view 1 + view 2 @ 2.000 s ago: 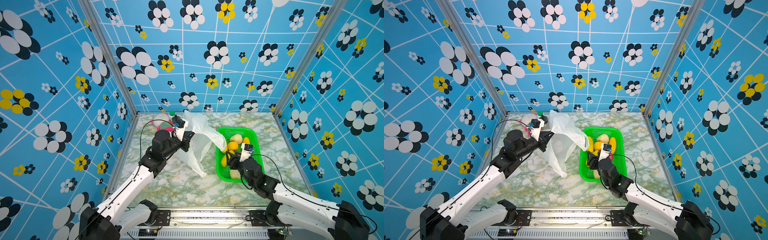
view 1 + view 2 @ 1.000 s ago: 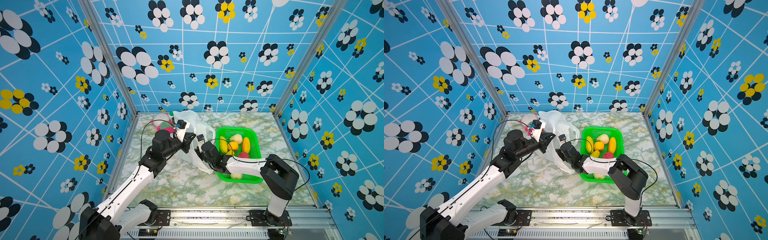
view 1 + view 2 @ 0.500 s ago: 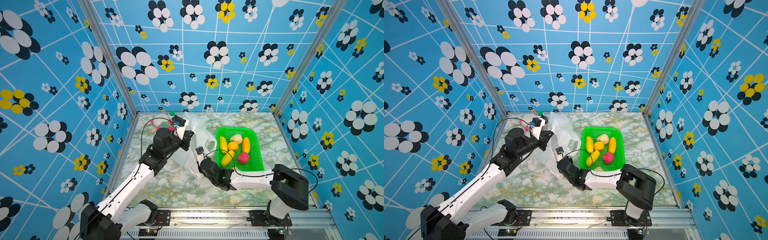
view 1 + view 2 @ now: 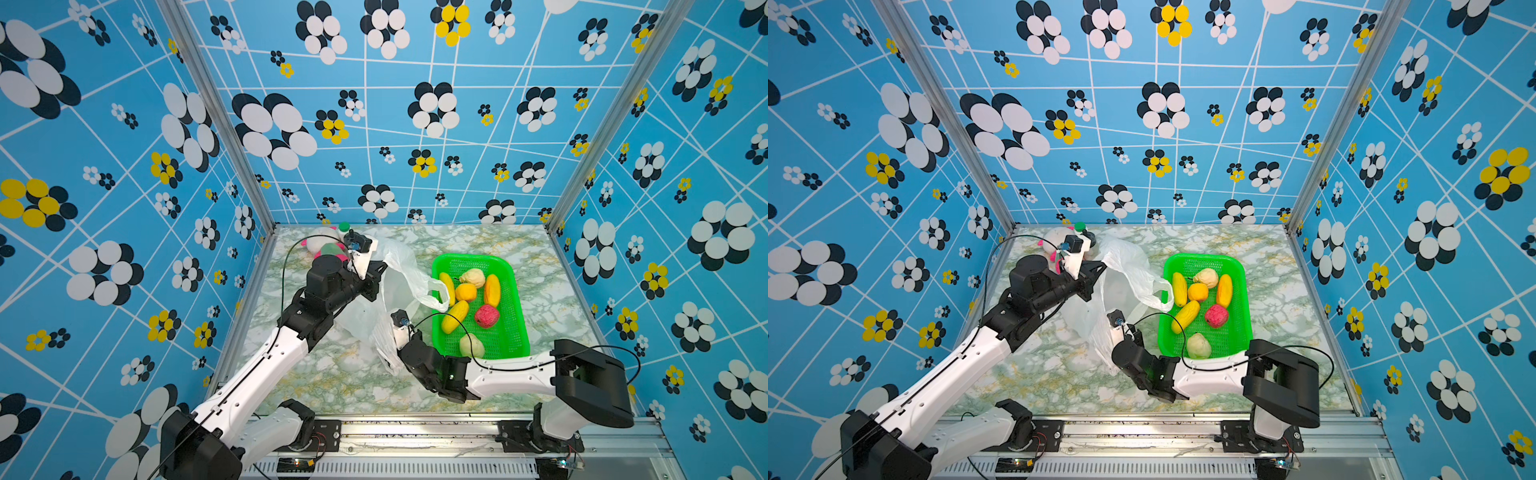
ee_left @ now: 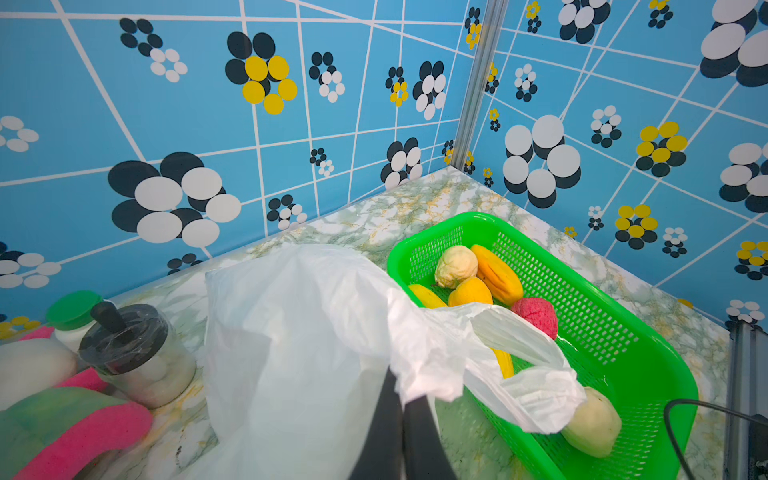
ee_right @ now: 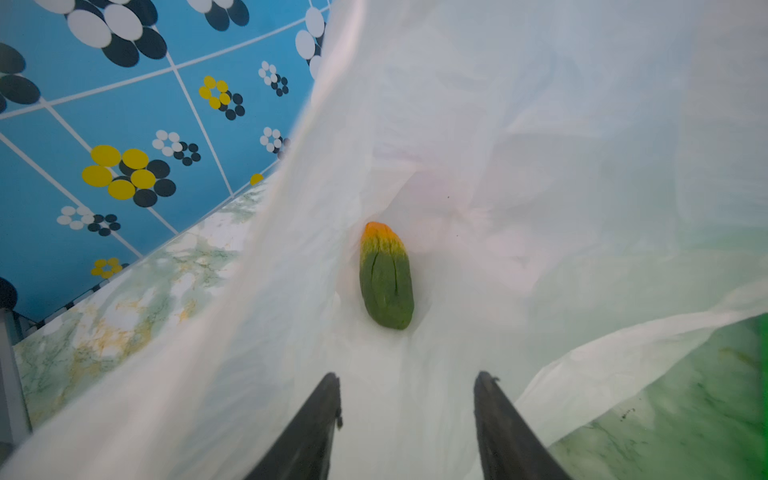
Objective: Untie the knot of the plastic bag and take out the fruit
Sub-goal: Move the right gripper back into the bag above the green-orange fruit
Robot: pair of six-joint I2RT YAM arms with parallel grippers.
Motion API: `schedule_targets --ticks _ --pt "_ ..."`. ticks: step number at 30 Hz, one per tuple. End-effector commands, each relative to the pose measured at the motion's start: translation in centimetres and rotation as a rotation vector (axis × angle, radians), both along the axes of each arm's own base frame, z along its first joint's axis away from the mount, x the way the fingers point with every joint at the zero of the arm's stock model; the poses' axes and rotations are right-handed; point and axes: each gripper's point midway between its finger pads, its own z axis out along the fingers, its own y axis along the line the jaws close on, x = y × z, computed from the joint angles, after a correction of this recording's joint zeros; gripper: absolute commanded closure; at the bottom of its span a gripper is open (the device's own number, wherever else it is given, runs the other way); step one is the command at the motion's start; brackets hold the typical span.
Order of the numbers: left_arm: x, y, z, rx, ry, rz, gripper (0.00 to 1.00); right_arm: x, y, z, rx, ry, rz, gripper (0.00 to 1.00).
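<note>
The white plastic bag [image 4: 399, 282] [image 4: 1125, 274] stands open left of the green basket; no knot shows. My left gripper [image 5: 401, 399] [image 4: 380, 270] is shut on the bag's upper rim and holds it up. A loose handle loop [image 5: 528, 374] hangs over the basket's edge. My right gripper [image 6: 405, 376] is open inside the bag's mouth, aimed at a green-orange fruit [image 6: 386, 276] lying on the bag's floor, still apart from it. In the basket lie several fruit: yellow ones [image 4: 455, 316], an orange one [image 4: 465, 292], cream ones [image 4: 472, 276] and a pink-red one [image 4: 487, 316].
The green mesh basket [image 4: 469, 257] sits at the right on the marble table. At the back left corner are a pink, green and white plush toy [image 4: 328, 249], a jar with a black lid [image 5: 133, 353] and a green-capped bottle [image 4: 344, 227]. Blue walls enclose three sides.
My right gripper left the basket, swung to the bag's front side and entered its mouth, with its jaws somewhat less open than before. The left gripper kept its hold and stayed in place.
</note>
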Motion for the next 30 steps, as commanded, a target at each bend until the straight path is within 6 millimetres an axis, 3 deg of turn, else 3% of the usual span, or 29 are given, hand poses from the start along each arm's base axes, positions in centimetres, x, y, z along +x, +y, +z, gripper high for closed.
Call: schedule_targets --ticks 1,4,9,11,17,25,30 --pt "-0.3 0.1 1.6 -0.010 -0.043 -0.002 1.00 0.5 -0.5 2.1 0.025 -0.094 -0.073 0.37" --pt "-0.5 0.2 1.9 -0.017 -0.051 -0.005 1.00 2.2 -1.0 1.1 0.015 -0.064 -0.113 0.37" --pt "-0.9 0.1 1.8 -0.022 -0.050 -0.017 1.00 4.8 -2.3 -0.4 0.033 -0.010 -0.151 0.48" --pt "-0.9 0.1 2.0 -0.023 -0.050 -0.020 1.00 5.2 -1.7 -1.2 0.031 0.019 -0.131 0.54" --pt "-0.8 -0.2 2.4 -0.036 -0.062 -0.035 1.00 5.6 2.6 -5.0 -0.005 0.103 -0.035 0.62" --pt "-0.2 -0.5 1.6 -0.028 -0.038 -0.034 1.00 6.8 6.2 -6.9 -0.083 0.166 -0.027 0.58" --pt "-0.4 -0.5 1.8 -0.034 -0.043 -0.035 1.00 5.0 9.6 -8.2 -0.067 0.238 0.075 0.55"
